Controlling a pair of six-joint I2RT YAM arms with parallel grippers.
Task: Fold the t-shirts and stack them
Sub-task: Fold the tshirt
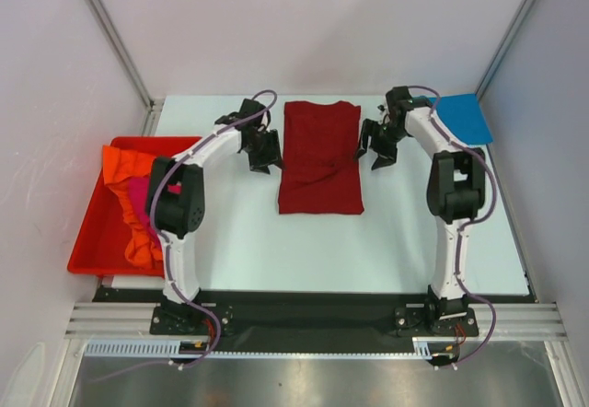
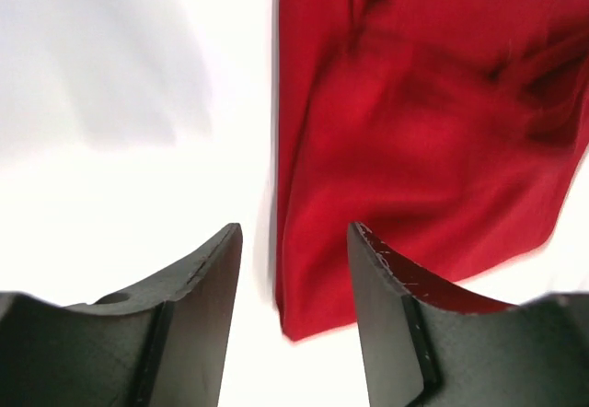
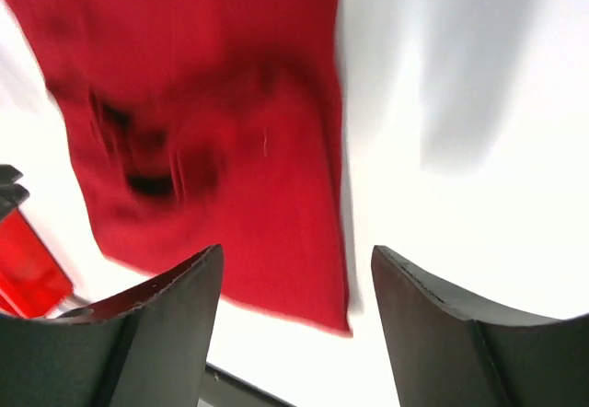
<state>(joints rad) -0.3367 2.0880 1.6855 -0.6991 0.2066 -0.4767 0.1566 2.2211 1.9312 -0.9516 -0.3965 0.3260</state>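
You had the dark red t-shirt (image 1: 319, 156) lying flat in the middle of the worktop (image 1: 396, 241) as a long, narrow rectangle with some wrinkles across its middle. Your left gripper (image 1: 263, 162) hung just beside its left edge and your right gripper (image 1: 376, 156) just beside its right edge. Both had their jaws apart with nothing between them, and neither touched the cloth.

Judging by that shape, the sides looked already folded in, so the step in hand was the crosswise fold. For the next move you would need to pinch the two corners of one short end, one gripper to each, and carry that end evenly over the other so the edges met.

The bright blue t-shirt (image 1: 463, 118) lay folded at the far right corner, a likely place for the stack. The orange t-shirt (image 1: 122, 168) and the magenta-pink t-shirt (image 1: 138, 201) were crumpled in the red bin (image 1: 90, 241) on the left, not yet folded.
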